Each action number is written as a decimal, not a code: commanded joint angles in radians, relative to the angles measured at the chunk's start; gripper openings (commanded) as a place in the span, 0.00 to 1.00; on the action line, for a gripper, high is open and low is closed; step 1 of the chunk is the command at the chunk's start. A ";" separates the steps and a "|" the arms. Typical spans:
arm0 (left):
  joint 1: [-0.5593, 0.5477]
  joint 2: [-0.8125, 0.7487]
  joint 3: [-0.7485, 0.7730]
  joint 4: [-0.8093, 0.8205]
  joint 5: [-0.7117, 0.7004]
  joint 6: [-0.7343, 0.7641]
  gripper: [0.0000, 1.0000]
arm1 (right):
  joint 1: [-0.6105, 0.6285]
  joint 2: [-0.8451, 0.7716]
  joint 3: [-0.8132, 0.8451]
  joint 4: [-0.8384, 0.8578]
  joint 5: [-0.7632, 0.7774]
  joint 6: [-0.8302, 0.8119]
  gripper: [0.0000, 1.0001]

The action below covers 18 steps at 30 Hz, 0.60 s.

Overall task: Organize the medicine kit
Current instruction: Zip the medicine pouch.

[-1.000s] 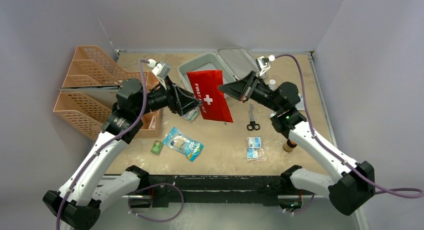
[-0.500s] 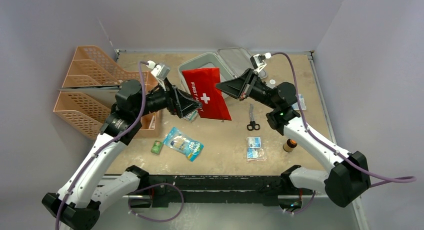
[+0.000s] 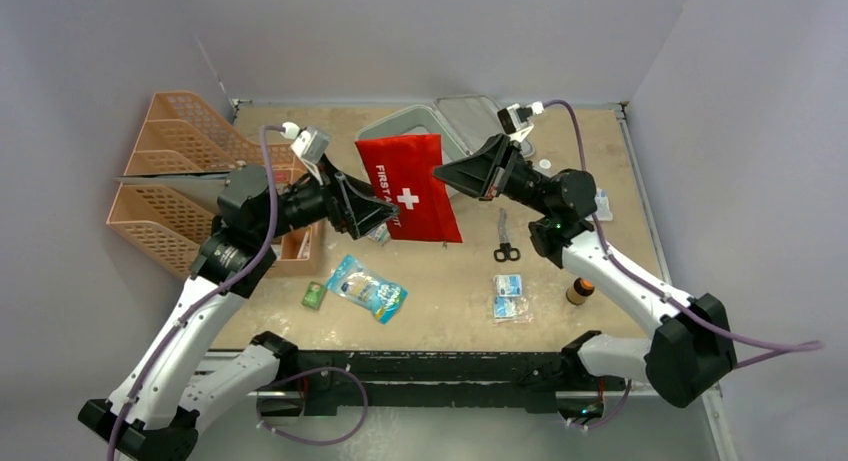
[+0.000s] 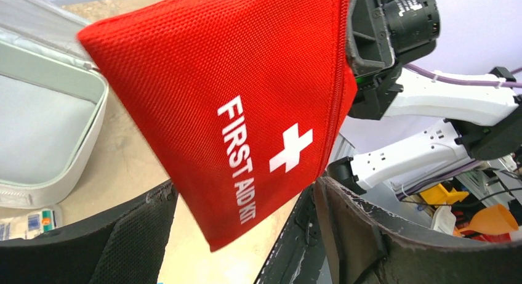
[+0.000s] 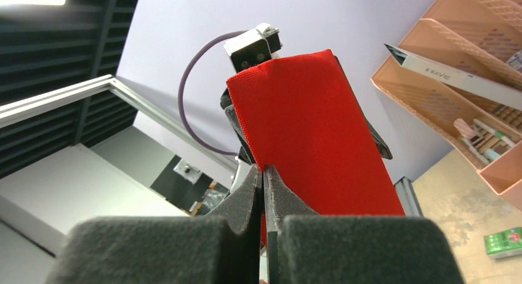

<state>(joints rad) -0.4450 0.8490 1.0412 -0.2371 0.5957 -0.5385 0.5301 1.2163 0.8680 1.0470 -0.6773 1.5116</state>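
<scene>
The red first-aid pouch (image 3: 410,189) hangs in the air by its top right corner, with my right gripper (image 3: 438,171) shut on that corner. From the right wrist the pouch (image 5: 314,136) rises out of the closed right gripper (image 5: 263,173). My left gripper (image 3: 390,214) stands open at the pouch's lower left edge. In the left wrist view the pouch's (image 4: 234,99) bottom corner dangles between the spread fingers (image 4: 381,235) without touching them. The medicine kit (image 3: 385,129), a pale grey case with its lid open, lies behind the pouch and is partly hidden; its tray (image 4: 37,111) looks bare.
Orange mesh file trays (image 3: 180,181) stand at the left. On the table lie scissors (image 3: 506,243), a blue packet (image 3: 366,288), a small green box (image 3: 314,296), small packs (image 3: 510,296), a brown bottle (image 3: 577,292) and a white cap (image 3: 543,165).
My left gripper has opened wider and moved slightly. The right gripper has carried the pouch up and to the left.
</scene>
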 commanded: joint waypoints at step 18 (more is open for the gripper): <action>0.006 -0.039 -0.052 0.088 -0.043 -0.031 0.00 | -0.017 0.063 0.018 -0.154 0.020 -0.131 0.12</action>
<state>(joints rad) -0.4389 0.8246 0.9855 -0.1684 0.5919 -0.5579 0.5213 1.3064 0.8673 1.0695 -0.6941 1.5257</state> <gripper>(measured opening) 0.026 0.042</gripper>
